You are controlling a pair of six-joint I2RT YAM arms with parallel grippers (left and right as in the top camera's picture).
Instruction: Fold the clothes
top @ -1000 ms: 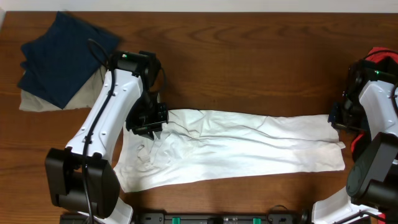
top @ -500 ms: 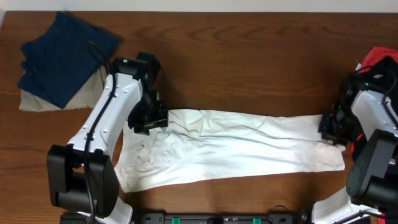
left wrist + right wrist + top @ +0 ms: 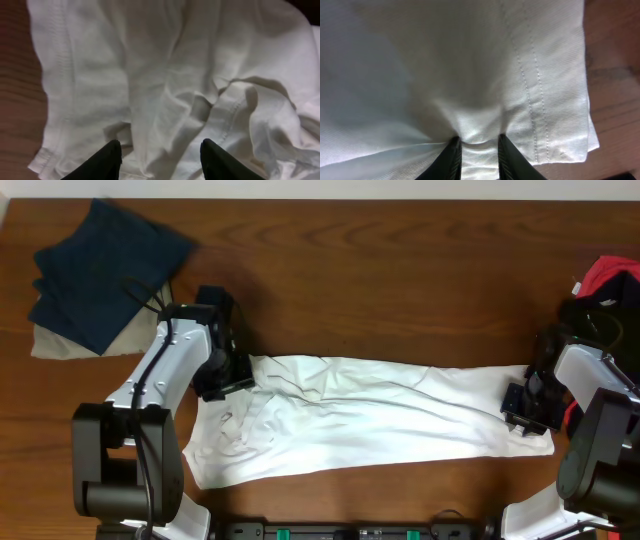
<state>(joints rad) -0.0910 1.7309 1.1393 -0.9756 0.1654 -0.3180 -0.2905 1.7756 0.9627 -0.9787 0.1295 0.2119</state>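
One white T-shirt (image 3: 370, 415) is out here, stretched in a long band across the near half of the wooden surface (image 3: 400, 280), plain white side up, rumpled and wider at its left end, flatter toward the right. Two tools are on it, one at each end.

The left tool (image 3: 222, 375) sits at the shirt's far left corner. In its wrist view the two dark fingers (image 3: 107, 160) are spread wide apart, nothing between them but creased cloth and a stitched seam below. Whether the tips actually touch the fabric, I cannot tell.

Over to the right tool (image 3: 525, 408), at the right end of the band beside the hem. Its wrist view shows the fingers (image 3: 451, 155) drawn in tight with a small ridge of white fabric pinched between them, the double-stitched hem just beside.

Far left corner: one navy blue folded garment (image 3: 105, 270) lying on top of one beige folded garment (image 3: 60, 340), well apart from the shirt. One red cloth (image 3: 610, 275) shows at the right edge.
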